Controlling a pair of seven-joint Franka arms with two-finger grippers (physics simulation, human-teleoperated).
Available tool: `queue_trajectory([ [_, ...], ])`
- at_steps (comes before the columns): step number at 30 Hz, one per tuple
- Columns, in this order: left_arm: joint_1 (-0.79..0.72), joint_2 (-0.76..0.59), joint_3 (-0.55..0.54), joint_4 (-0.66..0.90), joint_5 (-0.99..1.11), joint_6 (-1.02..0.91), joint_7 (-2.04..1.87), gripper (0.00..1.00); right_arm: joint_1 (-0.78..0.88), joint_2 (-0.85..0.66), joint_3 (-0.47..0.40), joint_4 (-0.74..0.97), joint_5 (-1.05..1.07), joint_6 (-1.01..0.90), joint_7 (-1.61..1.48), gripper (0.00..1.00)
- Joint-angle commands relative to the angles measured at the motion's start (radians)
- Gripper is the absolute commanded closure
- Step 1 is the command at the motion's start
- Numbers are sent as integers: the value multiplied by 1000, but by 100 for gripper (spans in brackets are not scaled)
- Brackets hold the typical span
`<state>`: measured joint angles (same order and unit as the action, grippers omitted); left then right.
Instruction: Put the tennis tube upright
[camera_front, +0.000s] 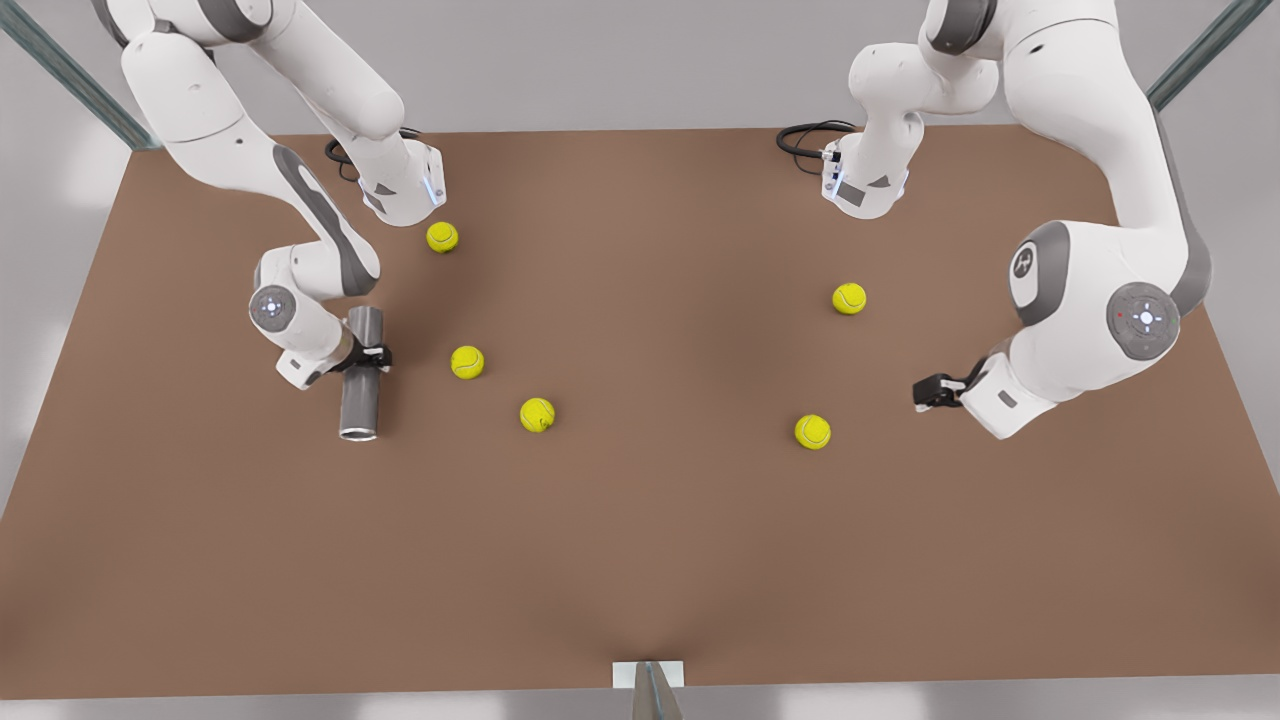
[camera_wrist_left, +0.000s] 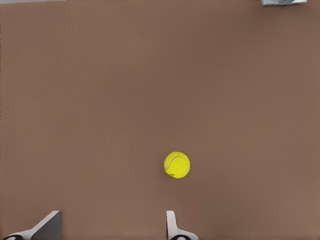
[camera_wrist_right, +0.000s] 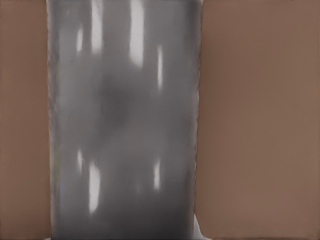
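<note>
The tennis tube (camera_front: 360, 385) is a dark-grey cylinder lying on the brown table at the front view's left, its silvery rim (camera_front: 358, 433) toward the near edge. My right gripper (camera_front: 371, 357) is shut on it around its middle, black fingers on either side. In the right wrist view the tube (camera_wrist_right: 125, 125) stands very close, with table showing on both sides. My left gripper (camera_front: 926, 392) waits high over the table at the front view's right, open and holding nothing (camera_wrist_left: 110, 231); a tennis ball (camera_wrist_left: 177, 165) lies just ahead of its fingertips (camera_wrist_left: 172, 225).
Several yellow-green tennis balls lie scattered: one (camera_front: 467, 362) and another (camera_front: 537, 414) close to the tube, one farther back (camera_front: 442, 237), two on the right (camera_front: 849, 298) (camera_front: 812, 431). A small grey-white fixture (camera_front: 648, 680) sits at the table's front edge.
</note>
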<state>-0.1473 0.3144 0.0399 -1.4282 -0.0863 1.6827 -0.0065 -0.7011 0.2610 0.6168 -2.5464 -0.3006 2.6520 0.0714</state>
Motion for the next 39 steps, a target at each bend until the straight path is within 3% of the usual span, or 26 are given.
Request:
queue_trajectory([
  [1,2,-1,0,0,0,0,0,1,0,0,0,0,-2,0,1,27],
  [5,0,-1,0,0,0,0,-4,1,6,-91,9,2,-6,-23,-10,27],
  [15,5,-3,-3,-2,0,-3,2,1,23,-115,311,66,5,-72,-32,27],
  [22,-5,-1,-5,-6,-3,-11,-10,1,348,-8,293,206,24,-92,-142,27],
  [23,-8,-1,-5,-8,-3,-9,-12,1,428,15,244,241,23,-92,-195,27],
  [27,-9,-3,-5,-8,-3,-14,-12,1,857,121,-86,429,23,-81,-357,27],
  [31,-6,0,-5,-9,-23,-14,-9,1,1262,291,-382,710,15,-84,-384,27],
  [34,-8,6,-5,-14,-24,-9,-9,1,1485,434,-540,917,23,-107,-392,27],
  [36,-11,8,-5,-15,-24,-9,-10,1,1565,503,-586,1023,26,-132,-390,27],
  [39,-9,9,-5,-15,-29,-9,-10,1,1591,560,-588,1086,11,-112,-450,27],
])
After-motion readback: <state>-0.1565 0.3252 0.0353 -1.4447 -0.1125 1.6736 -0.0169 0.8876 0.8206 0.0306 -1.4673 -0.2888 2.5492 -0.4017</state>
